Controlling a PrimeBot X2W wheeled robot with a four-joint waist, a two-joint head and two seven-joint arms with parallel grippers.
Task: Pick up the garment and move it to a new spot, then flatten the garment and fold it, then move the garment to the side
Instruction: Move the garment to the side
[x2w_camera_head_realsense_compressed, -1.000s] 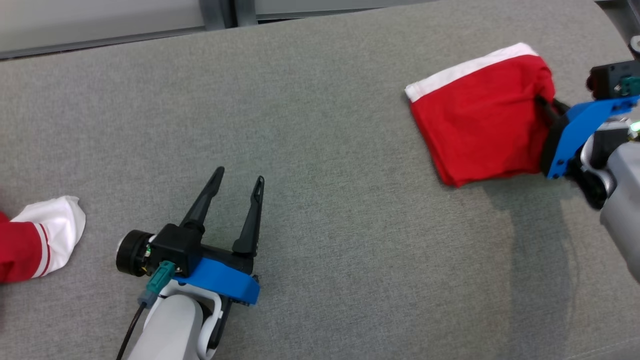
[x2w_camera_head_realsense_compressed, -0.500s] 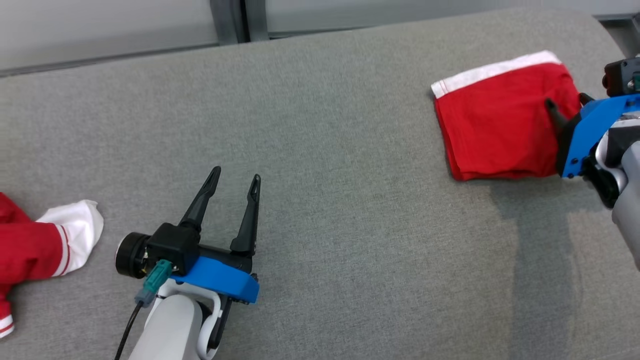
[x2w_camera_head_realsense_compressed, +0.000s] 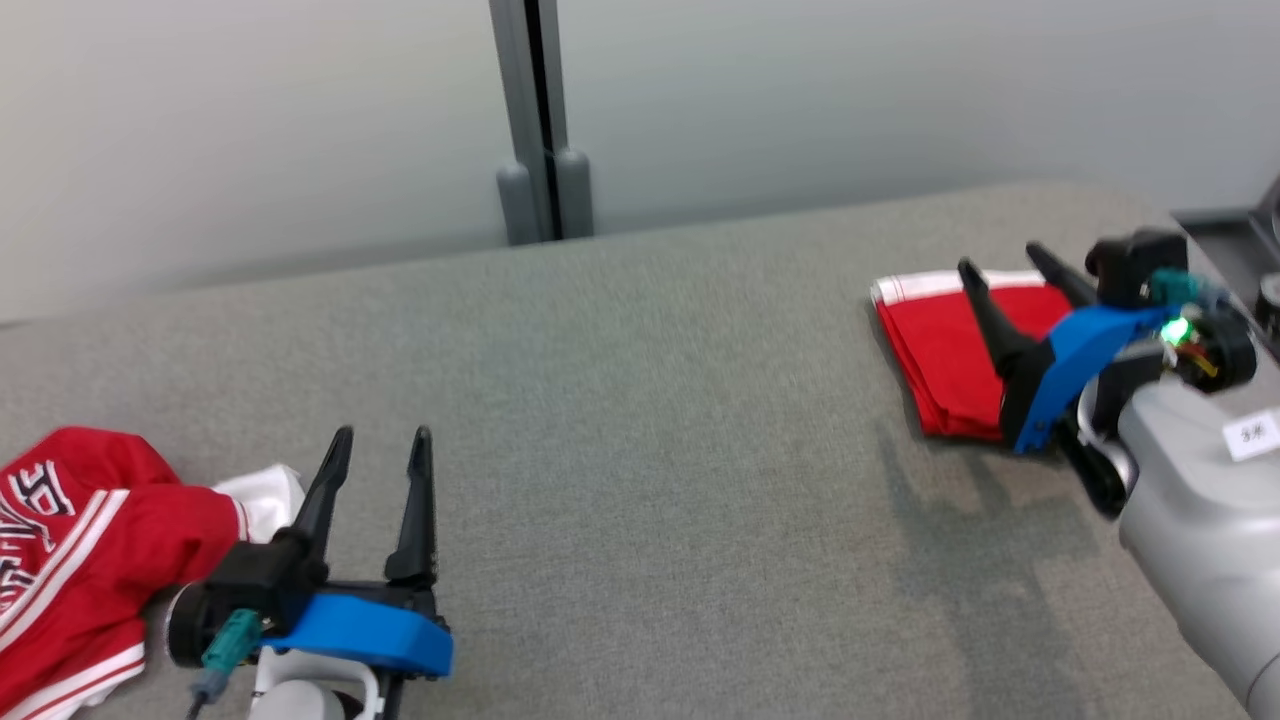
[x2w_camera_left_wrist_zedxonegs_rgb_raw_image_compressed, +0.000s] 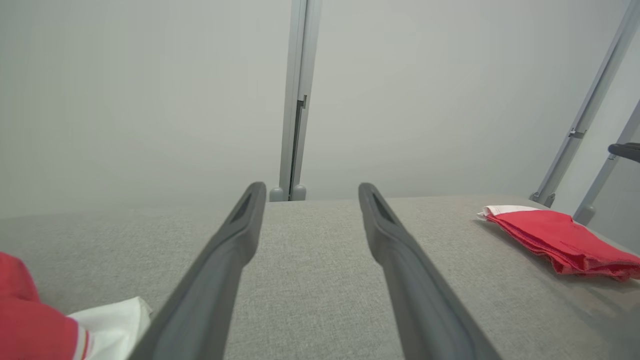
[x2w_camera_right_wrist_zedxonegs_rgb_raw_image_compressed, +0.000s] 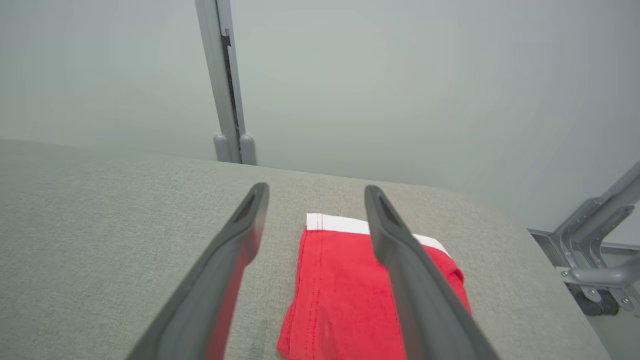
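the folded garment lay at the cushion's right end. right gripper hung over it, fingers apart, empty; left gripper likewise spread. retreating straight up would likely spare the folds.

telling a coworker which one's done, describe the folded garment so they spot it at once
On the wide grey padded surface, look to the far right end, by the right tool. The folded garment lies there, a flat red stack with a white band along its far edge. The other red garment, at the left end, is a crumpled heap with white stripes.
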